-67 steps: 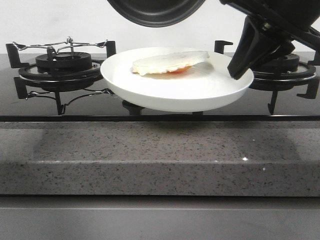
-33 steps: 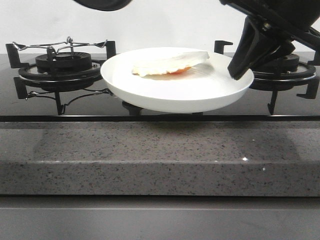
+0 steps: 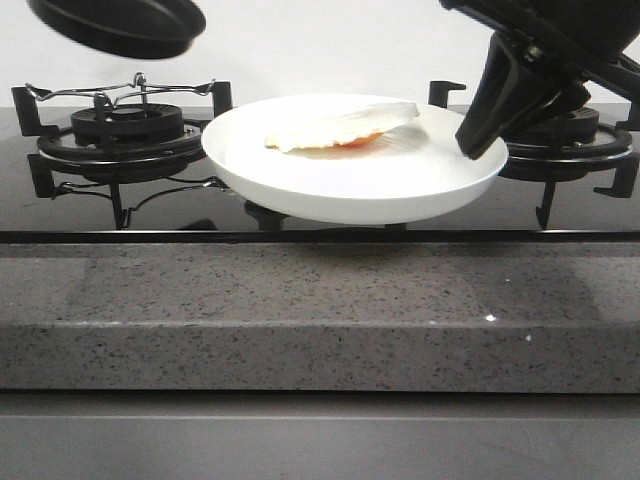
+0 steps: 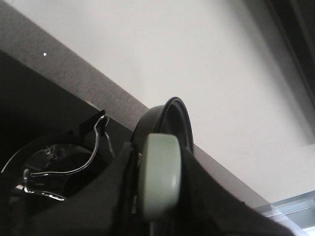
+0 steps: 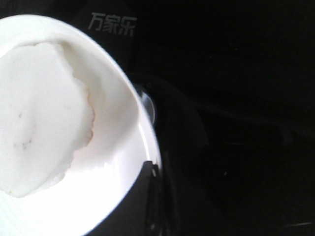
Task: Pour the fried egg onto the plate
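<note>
The white plate [image 3: 330, 190] hangs level above the stove, between the two burners. The fried egg [image 3: 338, 127] lies on its far half, white side up with an orange edge showing. My right gripper [image 3: 478, 135] is shut on the plate's right rim. In the right wrist view the egg [image 5: 39, 113] covers part of the plate [image 5: 115, 162], and my right gripper [image 5: 153, 194] clamps the rim. The black frying pan [image 3: 120, 22] is in the air at the top left, over the left burner. My left gripper [image 4: 160, 196] is shut on its pale green handle [image 4: 160, 169].
The left burner [image 3: 125, 130] with its wire grate sits under the pan. The right burner [image 3: 570, 140] is behind my right arm. The speckled grey counter edge [image 3: 320, 320] runs along the front of the black glass hob.
The frying pan has moved left from above the plate to above the left burner. The plate, the egg and my right arm have stayed put.
</note>
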Available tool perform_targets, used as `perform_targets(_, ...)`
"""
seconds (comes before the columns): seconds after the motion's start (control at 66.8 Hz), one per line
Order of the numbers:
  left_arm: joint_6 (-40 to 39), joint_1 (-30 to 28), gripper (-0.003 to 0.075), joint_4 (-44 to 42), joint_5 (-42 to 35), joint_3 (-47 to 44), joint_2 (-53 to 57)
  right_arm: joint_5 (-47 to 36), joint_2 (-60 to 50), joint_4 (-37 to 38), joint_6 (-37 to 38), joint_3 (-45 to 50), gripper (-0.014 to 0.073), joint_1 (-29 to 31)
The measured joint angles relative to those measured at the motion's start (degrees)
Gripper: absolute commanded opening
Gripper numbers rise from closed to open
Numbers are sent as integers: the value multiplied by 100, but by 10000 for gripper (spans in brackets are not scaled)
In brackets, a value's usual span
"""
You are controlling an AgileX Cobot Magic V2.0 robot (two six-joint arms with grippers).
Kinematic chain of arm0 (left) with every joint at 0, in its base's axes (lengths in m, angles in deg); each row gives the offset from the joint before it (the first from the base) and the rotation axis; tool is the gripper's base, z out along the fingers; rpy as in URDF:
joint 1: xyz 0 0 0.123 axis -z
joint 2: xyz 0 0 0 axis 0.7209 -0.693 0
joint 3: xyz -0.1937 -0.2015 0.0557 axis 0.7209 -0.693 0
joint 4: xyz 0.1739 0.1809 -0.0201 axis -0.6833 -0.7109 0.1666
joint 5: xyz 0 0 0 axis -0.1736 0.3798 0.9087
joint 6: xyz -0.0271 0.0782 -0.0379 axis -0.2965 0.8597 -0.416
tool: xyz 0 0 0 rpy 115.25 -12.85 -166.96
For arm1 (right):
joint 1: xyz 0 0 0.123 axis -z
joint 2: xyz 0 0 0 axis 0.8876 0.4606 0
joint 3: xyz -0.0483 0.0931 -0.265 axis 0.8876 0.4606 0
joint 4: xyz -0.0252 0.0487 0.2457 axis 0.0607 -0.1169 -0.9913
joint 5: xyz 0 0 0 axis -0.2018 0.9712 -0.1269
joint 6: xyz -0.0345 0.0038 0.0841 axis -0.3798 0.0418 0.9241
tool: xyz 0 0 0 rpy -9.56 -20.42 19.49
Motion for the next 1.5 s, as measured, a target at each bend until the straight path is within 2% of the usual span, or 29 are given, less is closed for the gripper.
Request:
perform_targets(0.374,-322,-190,-18,545,363,0,-910,0,0,0,0,0,-67,0)
perform_targets(0.449,-406,-190,4,581,425,13,-991,0,0,0,0,0,-67,0)
perform_targets(0.539,-429,-190,94,598,523,13,-1066,0,0,0,0,0,-67,0)
perform_targets(0.673,-452,-190,293,607,592,13,-1158,0,0,0,0,0,-67,0)
perform_targets(0.823,-459,-190,470,607,614,13,-1199,0,0,0,0,0,-67,0)
perform_targets(0.928,-446,-200,548,595,627,13,-1199,0,0,0,0,0,-67,0)
perform_targets(1.122,-412,-367,557,276,715,15,-1199,0,0,0,-23,0,-67,0)
perform_targets(1.496,-412,-1163,556,-163,1775,25,-1070,0,0,0,-23,0,-67,0)
